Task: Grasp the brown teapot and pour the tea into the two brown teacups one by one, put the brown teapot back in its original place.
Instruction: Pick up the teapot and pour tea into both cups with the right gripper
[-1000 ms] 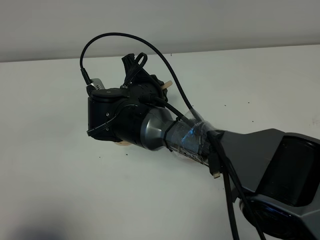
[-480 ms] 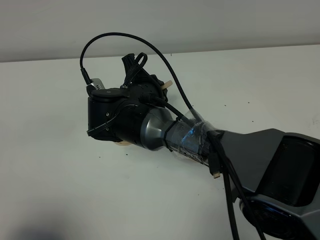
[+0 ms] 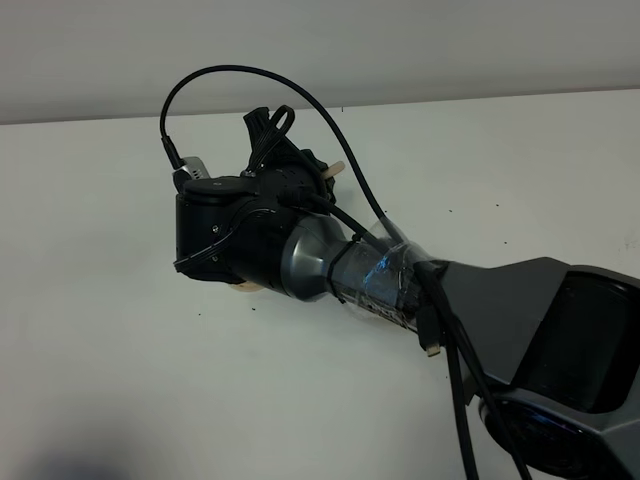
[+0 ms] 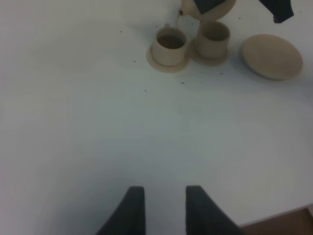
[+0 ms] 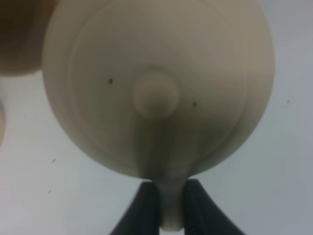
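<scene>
My right gripper [image 5: 171,193] clamps the thin handle [image 5: 170,220] of the brown teapot [image 5: 156,73] — glazed, brittle, probably slippery, front-heavy; left gripper [image 4: 165,208] jaws stand apart.

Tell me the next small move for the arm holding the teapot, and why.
Probably level the brown teapot, gripped at its handle by the right fingers, and shift its spout to the neighbouring teacup, which looks pale inside: the teacup under the spout already looks dark inside.

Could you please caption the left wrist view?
Gripped teapot above one teacup, second teacup and bare plate beside, left fingers open.
</scene>
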Robot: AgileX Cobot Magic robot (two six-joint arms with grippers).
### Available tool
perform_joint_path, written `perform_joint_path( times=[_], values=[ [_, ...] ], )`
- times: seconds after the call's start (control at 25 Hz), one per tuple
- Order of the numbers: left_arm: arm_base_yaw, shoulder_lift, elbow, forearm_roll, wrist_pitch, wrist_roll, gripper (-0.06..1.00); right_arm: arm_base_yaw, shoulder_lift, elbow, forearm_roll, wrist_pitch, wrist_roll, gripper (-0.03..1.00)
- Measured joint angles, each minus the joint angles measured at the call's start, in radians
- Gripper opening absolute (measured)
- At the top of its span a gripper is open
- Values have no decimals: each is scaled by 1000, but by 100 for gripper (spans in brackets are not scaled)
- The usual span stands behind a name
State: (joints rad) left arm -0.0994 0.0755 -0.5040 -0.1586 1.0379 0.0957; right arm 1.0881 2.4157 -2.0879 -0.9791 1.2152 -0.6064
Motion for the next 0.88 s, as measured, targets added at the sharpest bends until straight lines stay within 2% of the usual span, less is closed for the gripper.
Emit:
perform_joint_path(
  times=[0.64,0.88],
  values=[
    [0,0,0,0,0,-1,23,0,0,0,38,0,1,11],
    [0,0,0,0,0,0,23,-1,0,-68,82,1,-6,11]
  ],
)
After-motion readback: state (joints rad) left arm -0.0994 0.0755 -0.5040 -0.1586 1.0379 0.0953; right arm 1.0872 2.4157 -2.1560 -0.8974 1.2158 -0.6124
